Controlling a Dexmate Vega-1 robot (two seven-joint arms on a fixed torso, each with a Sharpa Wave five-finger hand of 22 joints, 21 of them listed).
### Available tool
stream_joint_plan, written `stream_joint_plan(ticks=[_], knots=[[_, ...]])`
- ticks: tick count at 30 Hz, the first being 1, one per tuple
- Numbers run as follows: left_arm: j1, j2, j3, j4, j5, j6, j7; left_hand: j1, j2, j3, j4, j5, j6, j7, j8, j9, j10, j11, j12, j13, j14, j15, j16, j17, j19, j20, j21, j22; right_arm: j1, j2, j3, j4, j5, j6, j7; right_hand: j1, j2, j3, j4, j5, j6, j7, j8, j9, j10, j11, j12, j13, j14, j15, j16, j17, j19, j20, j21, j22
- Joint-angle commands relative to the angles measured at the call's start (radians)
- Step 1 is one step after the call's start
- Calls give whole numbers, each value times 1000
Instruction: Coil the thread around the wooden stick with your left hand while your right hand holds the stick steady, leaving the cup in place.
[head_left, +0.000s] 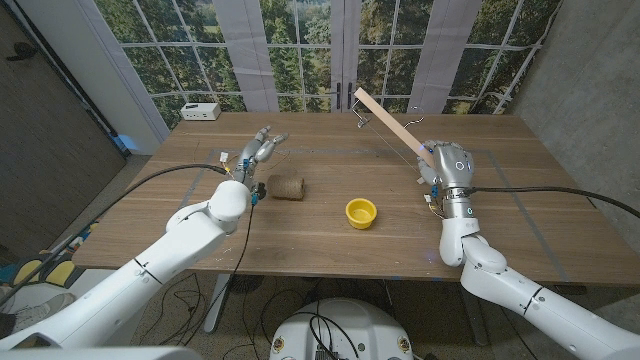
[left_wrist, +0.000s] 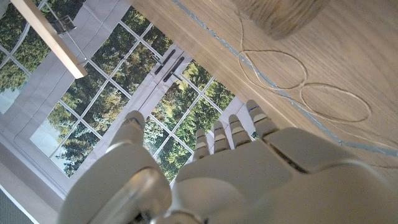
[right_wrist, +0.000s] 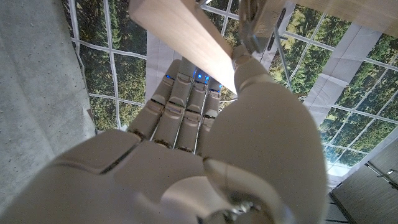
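In right hand: stick, tilted.

Spool left of cup; stick behind, right.

The thread on the stick is thin but can be traced in the head view. The spool is cut off by the left wrist view's edge.
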Motion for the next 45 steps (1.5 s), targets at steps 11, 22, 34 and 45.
stream_joint_plan(ticks=[11, 22, 34, 45], knots=[[-71, 112, 105, -196, 213, 444, -47, 173, -25, 25, -15, -4, 103, 12, 19, 7, 101, -17, 28, 7, 88, -39, 14, 5, 54, -35, 18, 1, -6, 12, 20, 22, -7, 38, -14, 100, 92, 5, 8, 7, 126, -117, 11, 39, 75, -79, 23, 87, 75, -167, -15, 9, -1, -5, 20, 1], [-213, 174, 237, -221, 284, 609, -190, 314, -53, 31, -13, 1, 168, 0, 25, 8, 176, -58, 41, 10, 148, -75, 19, 6, 63, -33, 13, 1, 13, 24, 14, 46, -4, 45, -5, 101, 91, 3, 8, 9, 124, -119, 13, 39, 76, -76, 23, 87, 78, -167, -24, 16, -4, -6, 28, 0], [-394, 234, 443, -250, 393, 768, -338, 422, -71, 19, -7, 3, 237, -28, 32, 10, 256, -110, 58, 13, 171, -96, 14, 8, 64, -20, 9, 2, 23, 34, 7, 57, -6, 43, -10, 103, 90, 2, 8, 10, 125, -119, 15, 39, 73, -78, 22, 88, 82, -167, -33, 24, -8, -6, 37, 0], [-538, 255, 632, -258, 501, 834, -453, 505, -64, 0, 0, 0, 298, -50, 34, 14, 289, -122, 61, 22, 237, -153, 34, 13, 108, -47, 24, 4, 27, 35, 3, 57, -8, 42, -10, 102, 91, 0, 10, 10, 124, -119, 16, 39, 75, -78, 23, 88, 87, -166, -38, 30, -11, -6, 44, -1]])
